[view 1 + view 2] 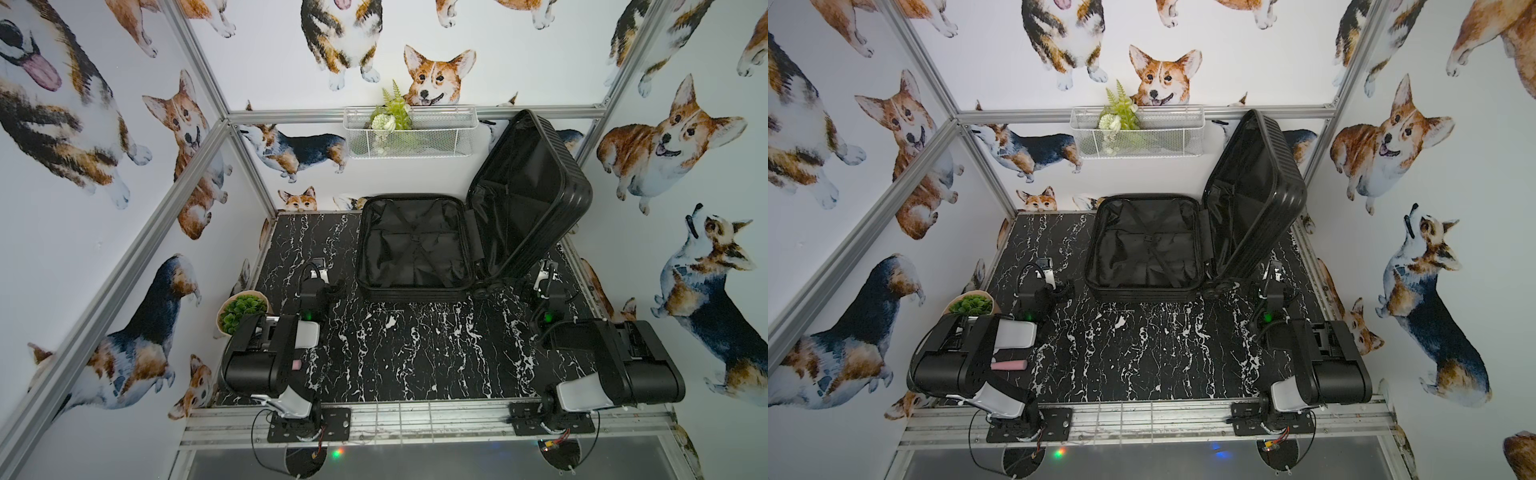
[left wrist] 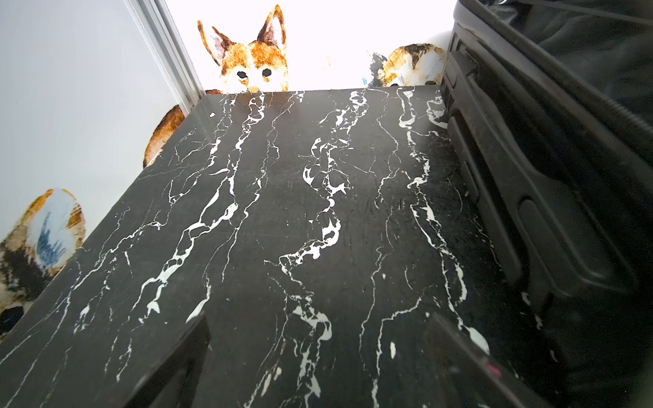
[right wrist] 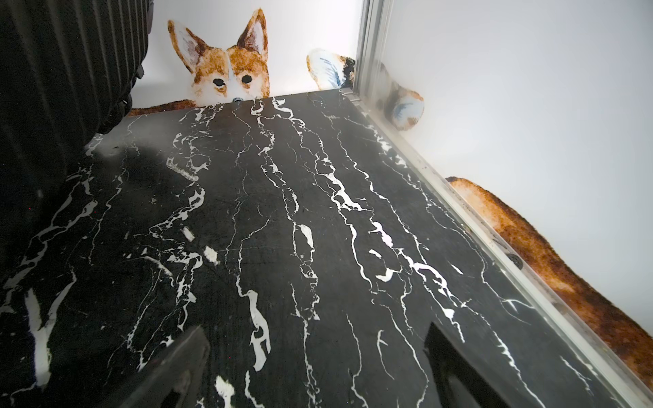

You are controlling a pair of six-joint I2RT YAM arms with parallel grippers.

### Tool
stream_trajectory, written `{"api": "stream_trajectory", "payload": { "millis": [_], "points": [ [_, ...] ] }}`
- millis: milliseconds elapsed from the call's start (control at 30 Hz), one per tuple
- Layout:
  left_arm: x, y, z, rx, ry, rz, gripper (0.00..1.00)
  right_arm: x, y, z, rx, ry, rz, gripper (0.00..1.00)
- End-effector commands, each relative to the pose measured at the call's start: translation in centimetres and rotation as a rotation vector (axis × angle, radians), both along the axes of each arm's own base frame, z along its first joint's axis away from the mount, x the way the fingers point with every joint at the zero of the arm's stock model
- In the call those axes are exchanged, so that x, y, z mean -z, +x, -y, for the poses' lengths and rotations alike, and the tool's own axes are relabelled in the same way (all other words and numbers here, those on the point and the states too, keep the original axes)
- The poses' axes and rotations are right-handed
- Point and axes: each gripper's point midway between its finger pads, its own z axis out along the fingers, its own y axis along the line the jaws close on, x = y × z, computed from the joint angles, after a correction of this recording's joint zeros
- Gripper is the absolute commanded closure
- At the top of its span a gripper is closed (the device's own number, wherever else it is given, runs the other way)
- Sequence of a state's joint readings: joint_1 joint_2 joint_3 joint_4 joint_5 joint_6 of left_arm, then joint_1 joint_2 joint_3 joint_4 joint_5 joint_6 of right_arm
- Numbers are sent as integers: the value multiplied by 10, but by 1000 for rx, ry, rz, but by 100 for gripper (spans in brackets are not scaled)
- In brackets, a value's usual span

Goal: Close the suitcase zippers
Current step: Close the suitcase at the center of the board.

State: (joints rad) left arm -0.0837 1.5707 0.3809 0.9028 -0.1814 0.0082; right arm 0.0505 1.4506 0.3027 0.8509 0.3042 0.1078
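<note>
- Your suitcase [image 1: 415,249] is black and ribbed, lying open at the back of the table [image 1: 374,353], one half flat, the right half tilted up.
- Its zippers [image 1: 415,287] are undone; you can't make out the pulls.

top views high overhead, same whole table [image 1: 374,353]; wrist views low, close, beside the suitcase [image 2: 530,194]

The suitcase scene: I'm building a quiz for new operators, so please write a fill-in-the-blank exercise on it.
1. The suitcase lies wide ____ on the table, one half flat, the other raised.
2. Across the flat half's black lining run two crossed ____.
3. The left gripper and the right gripper, both open, hold ____.
4. The potted plant stands on the robot's ____ side.
Missing words: open; straps; nothing; left.
</note>
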Motion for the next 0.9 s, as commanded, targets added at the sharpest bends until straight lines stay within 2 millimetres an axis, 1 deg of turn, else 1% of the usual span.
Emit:
{"api": "stream_trajectory", "payload": {
  "millis": [0,133,200,267,400,433,467,500,533,600,667,700,767,833,867],
  "points": [
    [-6,3,1,5,4,22,0,-6,3,-1,-2,4,24,0],
    [-6,4,1,6,2,20,0,-6,3,0,0,3,24,0],
    [-9,1,-3,-21,4,37,0,-10,-1,2,13,2,48,0],
    [-18,-2,-13,-80,1,53,0,-12,-6,1,5,2,61,0],
    [-38,-2,-18,-110,9,24,0,-19,-9,-4,-24,-2,91,0],
    [-45,-3,-20,-121,9,23,0,-24,-8,-3,-18,-8,105,0],
    [-52,-3,-21,-133,6,22,0,-31,-9,3,31,-23,102,0],
    [-57,-4,-23,-147,-8,22,0,-35,-9,6,58,-13,68,0],
    [-63,-4,-22,-150,-27,26,0,-44,-10,9,76,-5,40,0],
    [-72,-1,-15,-127,-77,13,0,-66,-12,15,103,-16,61,0],
    [-77,5,-6,-105,-143,-49,0,-96,-21,22,139,-19,147,0],
    [-78,7,-2,-100,-175,-84,0,-107,-26,25,165,-4,175,0],
    [-77,12,12,-57,-236,-160,0,-127,-38,31,211,29,202,0],
    [-75,19,29,-1,-316,-221,0,-148,-47,32,222,61,211,0],
    [-82,26,39,40,-353,-224,2,-155,-50,33,230,71,207,0]
  ]
}}
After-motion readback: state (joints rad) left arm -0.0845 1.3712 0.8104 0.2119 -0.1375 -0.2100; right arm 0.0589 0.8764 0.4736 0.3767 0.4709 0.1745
